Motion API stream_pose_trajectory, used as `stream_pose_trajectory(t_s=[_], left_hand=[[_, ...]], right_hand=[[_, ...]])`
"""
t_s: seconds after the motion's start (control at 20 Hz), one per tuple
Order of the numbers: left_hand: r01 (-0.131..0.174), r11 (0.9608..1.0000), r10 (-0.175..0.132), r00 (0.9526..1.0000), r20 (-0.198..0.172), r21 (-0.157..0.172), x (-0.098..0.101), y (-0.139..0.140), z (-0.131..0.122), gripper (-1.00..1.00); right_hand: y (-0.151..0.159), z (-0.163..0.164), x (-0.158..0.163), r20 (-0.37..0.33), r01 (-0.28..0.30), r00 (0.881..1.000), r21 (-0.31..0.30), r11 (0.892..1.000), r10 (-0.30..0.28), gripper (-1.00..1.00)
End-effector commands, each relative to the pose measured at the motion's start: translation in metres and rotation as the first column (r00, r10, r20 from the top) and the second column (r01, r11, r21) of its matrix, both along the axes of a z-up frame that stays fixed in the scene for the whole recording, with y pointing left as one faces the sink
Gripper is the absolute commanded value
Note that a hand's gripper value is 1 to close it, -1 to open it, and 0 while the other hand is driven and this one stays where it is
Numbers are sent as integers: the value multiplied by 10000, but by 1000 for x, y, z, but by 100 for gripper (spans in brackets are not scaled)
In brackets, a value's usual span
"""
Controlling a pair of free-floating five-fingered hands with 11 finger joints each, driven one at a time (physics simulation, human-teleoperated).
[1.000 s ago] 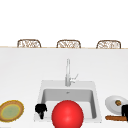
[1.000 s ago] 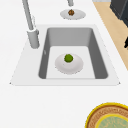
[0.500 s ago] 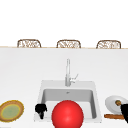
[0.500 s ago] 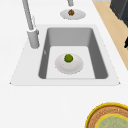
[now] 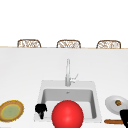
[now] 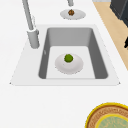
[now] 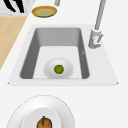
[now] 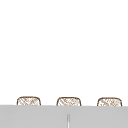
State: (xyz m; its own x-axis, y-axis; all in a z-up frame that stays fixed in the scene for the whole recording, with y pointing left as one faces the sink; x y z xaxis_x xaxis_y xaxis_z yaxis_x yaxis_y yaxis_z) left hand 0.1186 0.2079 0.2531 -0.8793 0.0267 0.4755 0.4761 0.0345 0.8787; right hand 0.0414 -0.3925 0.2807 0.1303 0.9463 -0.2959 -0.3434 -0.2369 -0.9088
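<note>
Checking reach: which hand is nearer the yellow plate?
Left. The left hand hovers just right of the yellow plate; the right hand is across the sink.

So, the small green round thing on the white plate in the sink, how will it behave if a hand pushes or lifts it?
The green ball-like item looks round, so it would probably roll off the shallow white plate at a light push. It seems small, likely light. Its surface looks smooth, perhaps slippery to pinch.
</note>
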Motion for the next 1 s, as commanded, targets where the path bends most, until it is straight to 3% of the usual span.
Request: stream_pose_trajectory(t_s=[0.0,0.3,0.7,0.95], left_hand=[[0,10000,0,10000,0,0,0,0,0,0],[0,10000,0,10000,0,0,0,0,0,0],[0,10000,0,10000,0,0,0,0,0,0],[0,10000,0,10000,0,0,0,0,0,0]], right_hand=[[-6,-17,19,41,45,10000,-35,10000,-45,100],[-20,-44,44,-61,126,9999,-4,9999,-126,100],[-29,-92,51,690,-100,9975,-277,9996,119,100],[-32,-127,61,785,343,9964,-399,9986,-311,100]])
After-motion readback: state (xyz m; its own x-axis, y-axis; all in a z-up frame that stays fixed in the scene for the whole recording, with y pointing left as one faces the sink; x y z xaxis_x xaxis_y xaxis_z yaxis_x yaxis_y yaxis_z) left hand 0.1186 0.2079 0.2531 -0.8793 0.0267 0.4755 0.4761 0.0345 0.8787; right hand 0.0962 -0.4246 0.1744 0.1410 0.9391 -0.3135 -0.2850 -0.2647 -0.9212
